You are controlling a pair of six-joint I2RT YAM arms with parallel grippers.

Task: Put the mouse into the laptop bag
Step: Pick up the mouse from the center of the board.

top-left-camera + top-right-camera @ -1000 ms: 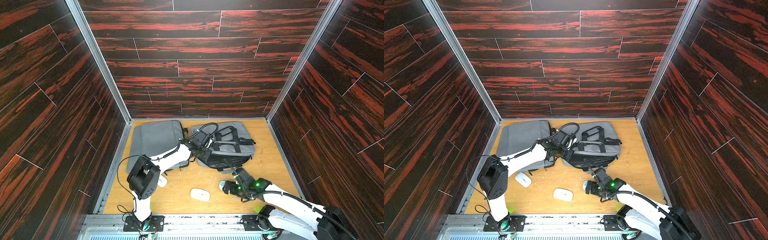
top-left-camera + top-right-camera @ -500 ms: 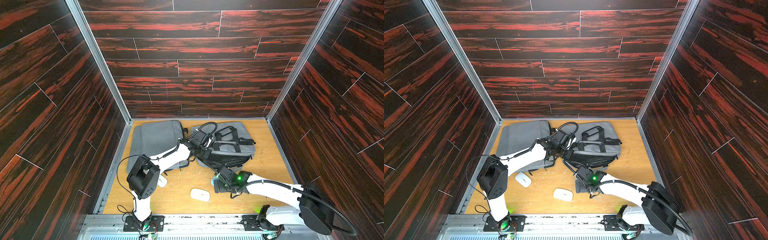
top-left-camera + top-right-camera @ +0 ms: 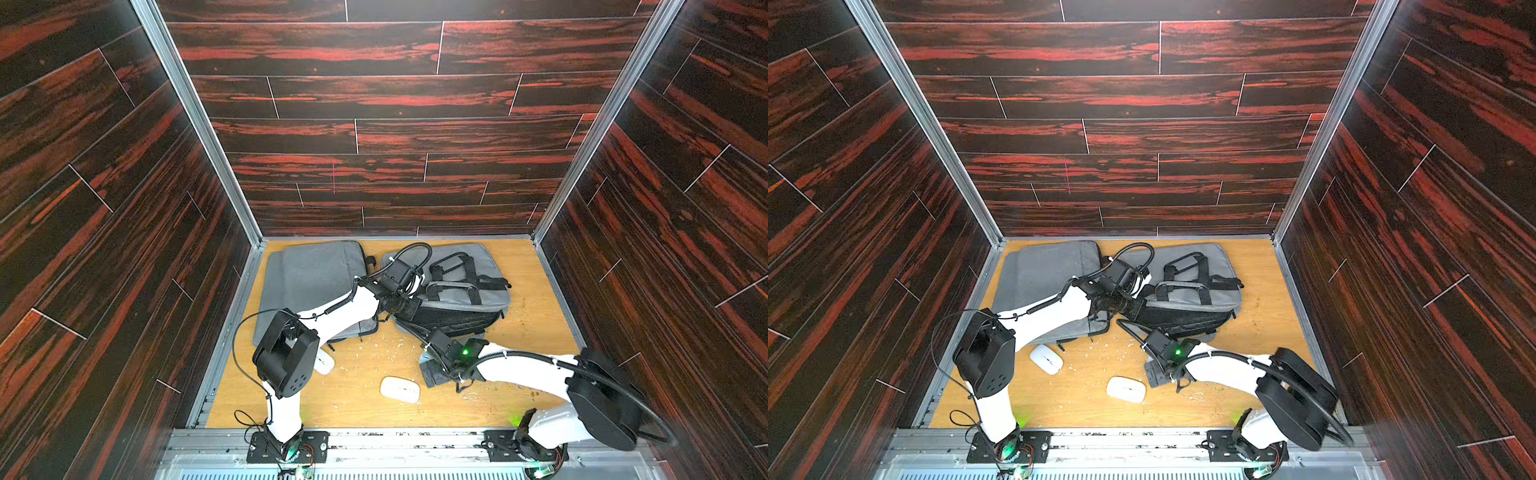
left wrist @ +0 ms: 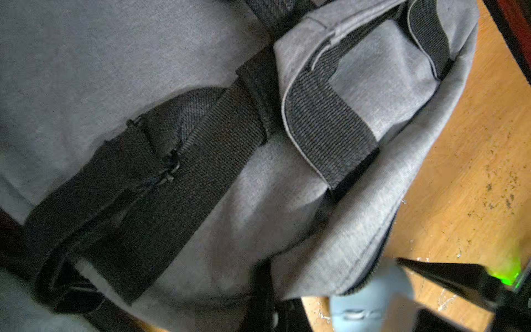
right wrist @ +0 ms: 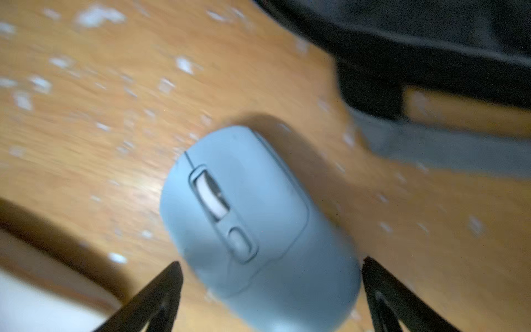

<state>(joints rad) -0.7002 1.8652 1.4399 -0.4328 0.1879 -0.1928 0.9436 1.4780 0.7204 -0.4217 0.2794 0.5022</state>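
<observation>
between open right pincer (image 5: 270,267) tips, pale blue mouse (image 5: 253,218), wooden table (image 5: 86,120)

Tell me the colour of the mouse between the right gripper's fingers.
Pale blue-grey mouse, with a white scroll wheel; clearest in the right wrist view.

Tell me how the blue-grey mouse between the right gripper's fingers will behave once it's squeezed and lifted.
The blue-grey mouse looks like a rigid, smooth shell, so it probably won't deform but may slip. Its rounded sides could squirt out from the right gripper, whose jaws stand open around it. It likely lifts lightly.
</observation>
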